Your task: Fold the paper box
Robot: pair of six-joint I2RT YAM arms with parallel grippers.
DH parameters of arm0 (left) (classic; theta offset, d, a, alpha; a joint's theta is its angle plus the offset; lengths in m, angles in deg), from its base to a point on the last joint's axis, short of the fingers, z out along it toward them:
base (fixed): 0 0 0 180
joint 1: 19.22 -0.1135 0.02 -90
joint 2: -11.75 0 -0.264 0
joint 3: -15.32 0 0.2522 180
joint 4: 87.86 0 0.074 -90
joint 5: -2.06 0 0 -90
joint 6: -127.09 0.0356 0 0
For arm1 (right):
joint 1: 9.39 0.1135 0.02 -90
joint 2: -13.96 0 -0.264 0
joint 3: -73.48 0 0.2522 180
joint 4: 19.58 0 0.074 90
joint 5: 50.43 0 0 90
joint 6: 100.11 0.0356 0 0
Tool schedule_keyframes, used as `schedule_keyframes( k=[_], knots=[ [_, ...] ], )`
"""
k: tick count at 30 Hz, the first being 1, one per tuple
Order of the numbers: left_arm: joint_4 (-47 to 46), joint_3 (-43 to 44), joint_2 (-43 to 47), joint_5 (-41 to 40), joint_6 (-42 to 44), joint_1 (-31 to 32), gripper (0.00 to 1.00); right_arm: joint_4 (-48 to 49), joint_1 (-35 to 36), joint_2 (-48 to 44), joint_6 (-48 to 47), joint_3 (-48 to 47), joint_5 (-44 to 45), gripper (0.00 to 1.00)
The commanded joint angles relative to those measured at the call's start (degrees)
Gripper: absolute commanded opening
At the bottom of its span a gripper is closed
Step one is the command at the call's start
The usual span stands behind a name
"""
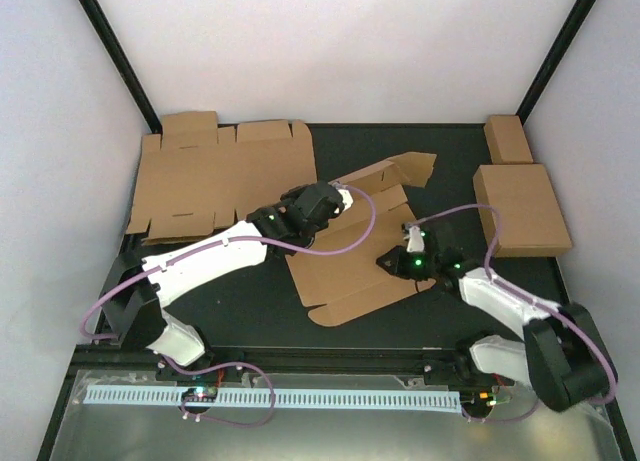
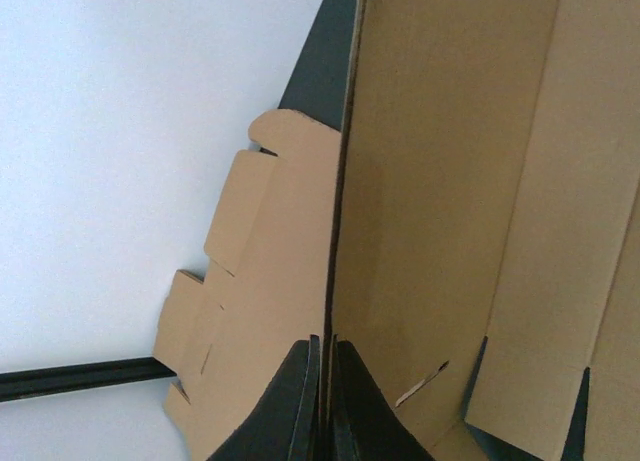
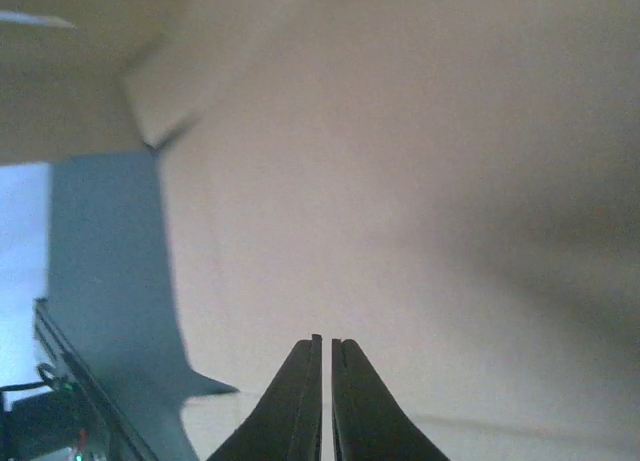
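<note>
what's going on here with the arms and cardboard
Two robot arms are folding the paper box, a die-cut sheet between them, only partly folded. The left gripper is shut on the edge of a raised panel. The right gripper is shut at the sheet's right side; whether it pinches anything is unclear. A spare flat sheet lies back left; a folded box and a smaller box sit at the right.

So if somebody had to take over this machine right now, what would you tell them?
Left fingers: shut, pinching the edge of a raised panel of the paper box.
Right fingers: shut, close up to the cardboard, no grip that I can see.
The box lies mid-table, mostly flat.
Done: a far flap is lifted.
Left: nearly all the folding.
Nearby: a spare flat sheet and a folded box.
</note>
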Motion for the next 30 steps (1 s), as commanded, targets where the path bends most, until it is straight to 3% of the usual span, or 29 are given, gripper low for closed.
schedule_keyframes(
  k=[1, 5, 14, 21, 30],
  knots=[
    [-2.89, 0.46, -0.33, -1.03, -0.36, 0.35, 0.02, 8.45, -5.33, -8.59, 1.69, 3.04, -2.84, 0.07],
    [-2.45, 1.34, -0.25, -0.47, 1.69, 0.35, 0.02, 7.72, -11.75, -9.44, 1.11, 2.11, -0.83, 0.09],
    [-1.51, 0.32, 3.29, 2.96, 1.84, 0.82, 0.02, 9.61, -18.38, 7.87, 2.85, -5.95, 0.93, 0.06],
    [-2.78, -2.84, 6.69, 6.28, 3.39, 1.19, 0.02, 9.63, -20.35, 15.71, 3.41, -10.04, 3.69, 0.04],
    [-2.98, -3.95, 7.62, 8.28, 3.79, 1.61, 0.02, 18.28, -25.29, 18.92, 5.22, -7.58, -2.70, 0.11]
  ],
)
